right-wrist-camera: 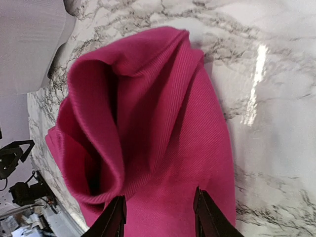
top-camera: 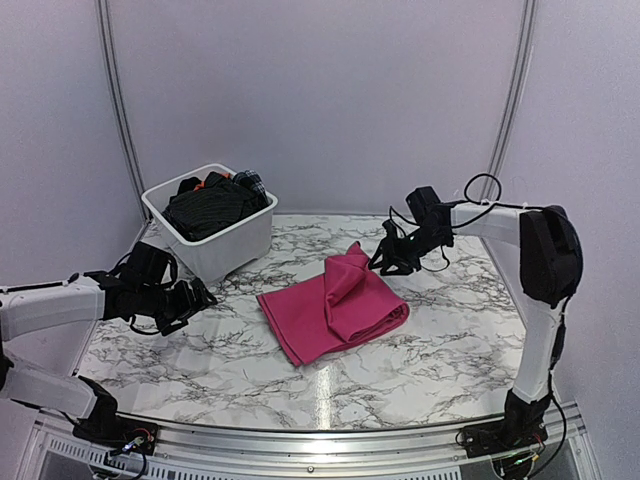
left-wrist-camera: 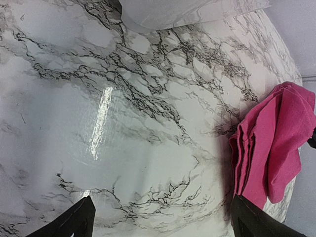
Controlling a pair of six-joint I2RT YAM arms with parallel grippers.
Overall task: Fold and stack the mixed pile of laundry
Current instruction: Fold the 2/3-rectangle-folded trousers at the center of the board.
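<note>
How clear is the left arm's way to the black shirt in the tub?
Probably clear, yes. Its open, empty fingers hover just short of the white tub; the black shirt sits on top, uncovered. Only the tub's wall to get over.

No text, label, brand, number or sign can be read in any of the three views.

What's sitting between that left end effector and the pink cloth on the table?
Nothing: only bare marble tabletop separates the left end effector from the magenta-pink cloth, clearest in the top view.
</note>
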